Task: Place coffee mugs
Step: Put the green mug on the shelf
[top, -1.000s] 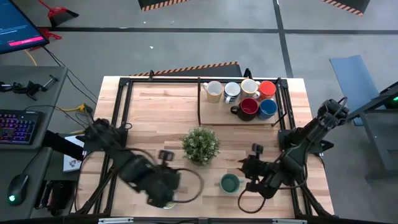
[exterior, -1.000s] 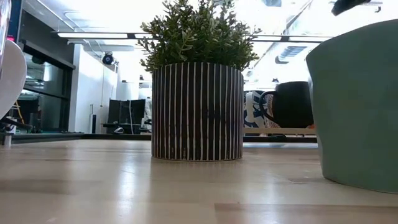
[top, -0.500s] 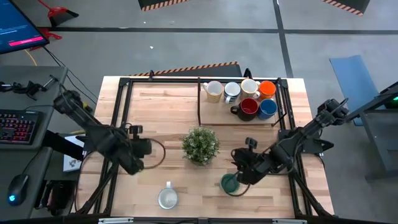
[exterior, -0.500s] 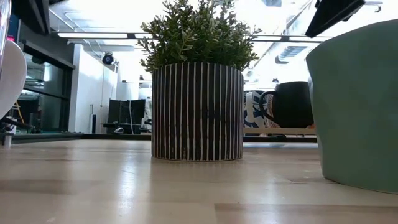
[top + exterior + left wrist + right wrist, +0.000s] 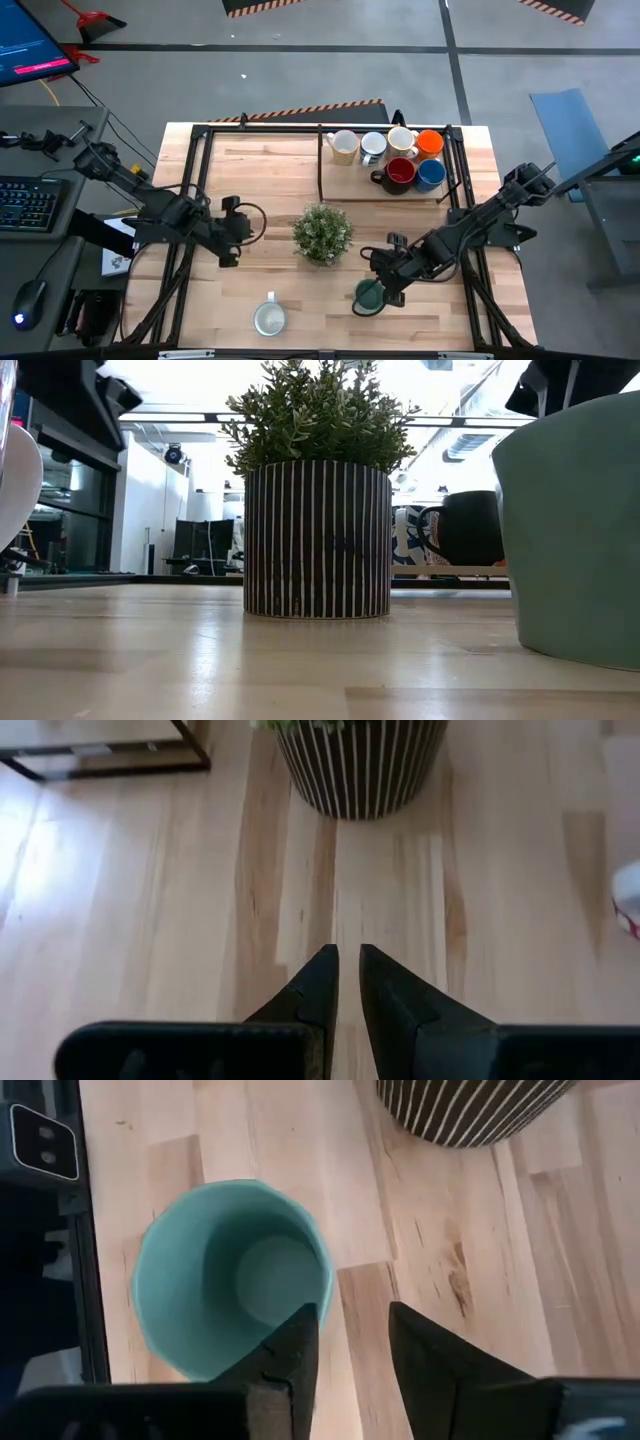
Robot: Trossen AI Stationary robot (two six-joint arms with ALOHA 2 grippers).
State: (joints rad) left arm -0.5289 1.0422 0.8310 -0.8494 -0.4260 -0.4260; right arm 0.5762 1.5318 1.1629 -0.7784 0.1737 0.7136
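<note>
A green mug (image 5: 368, 297) (image 5: 232, 1275) (image 5: 580, 530) stands upright on the table near its near edge. My right gripper (image 5: 385, 276) (image 5: 352, 1330) is open just above the mug. One finger is over the rim, the other outside the wall. A white mug (image 5: 268, 318) (image 5: 630, 900) stands upright left of the green one. My left gripper (image 5: 232, 243) (image 5: 348, 958) is shut down to a thin slit, empty, and points at the plant. Cream (image 5: 342, 146), white (image 5: 372, 147), orange (image 5: 430, 143), red (image 5: 399, 174) and blue (image 5: 430, 175) mugs stand at the far right.
A spiky potted plant (image 5: 322, 232) (image 5: 318, 490) in a striped pot stands mid-table between the two grippers. A black frame (image 5: 322, 165) encloses the group of mugs at the far right. Black rails (image 5: 195, 170) run along the table's edges. Bare wood lies on the far left.
My left gripper has drawn back from the white mug, down and toward the table's far side, leaving the mug standing. My right gripper has moved down onto the green mug, coming into the low view's top.
</note>
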